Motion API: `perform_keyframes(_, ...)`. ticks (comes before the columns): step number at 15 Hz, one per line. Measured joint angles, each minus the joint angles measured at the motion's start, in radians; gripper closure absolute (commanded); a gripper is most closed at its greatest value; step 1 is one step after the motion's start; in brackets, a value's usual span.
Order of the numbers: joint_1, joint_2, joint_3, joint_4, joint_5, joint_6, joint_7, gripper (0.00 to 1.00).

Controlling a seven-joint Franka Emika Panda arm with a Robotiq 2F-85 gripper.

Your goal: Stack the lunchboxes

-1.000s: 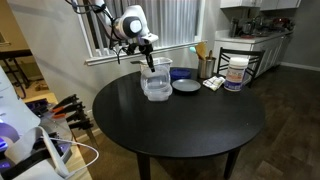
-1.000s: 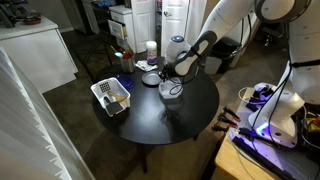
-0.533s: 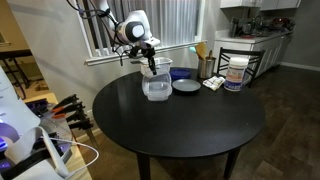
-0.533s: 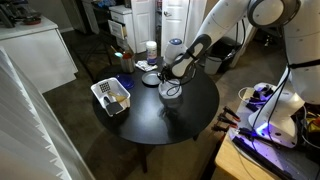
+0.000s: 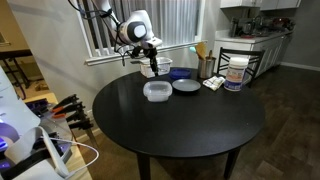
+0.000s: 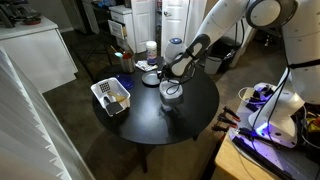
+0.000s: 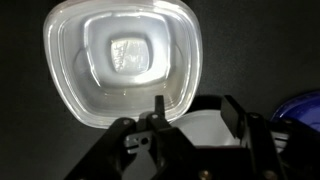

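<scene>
Stacking, just after a placement, as I judge it. My jaws hang spread and empty just above the clear lunchbox (image 5: 156,91), which sits on another lunchbox. Next I must back away.
</scene>
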Motion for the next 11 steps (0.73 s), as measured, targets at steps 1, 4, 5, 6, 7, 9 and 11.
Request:
perform_keyframes(1, 0.000, 0.000, -0.003, 0.000, 0.000, 0.000, -0.001, 0.02)
perform_keyframes(4, 0.001, 0.000, -0.012, 0.000, 0.000, 0.000, -0.003, 0.07)
perform_keyframes(5, 0.002, 0.000, -0.013, 0.000, 0.000, 0.000, -0.003, 0.01)
perform_keyframes(6, 0.002, 0.000, -0.013, 0.000, 0.000, 0.000, -0.003, 0.00)
perform_keyframes(7, 0.003, 0.000, -0.013, 0.000, 0.000, 0.000, -0.003, 0.00)
perform_keyframes(9, 0.004, 0.000, -0.013, 0.000, 0.000, 0.000, -0.003, 0.00)
perform_keyframes(11, 0.004, 0.000, -0.013, 0.000, 0.000, 0.000, -0.003, 0.00)
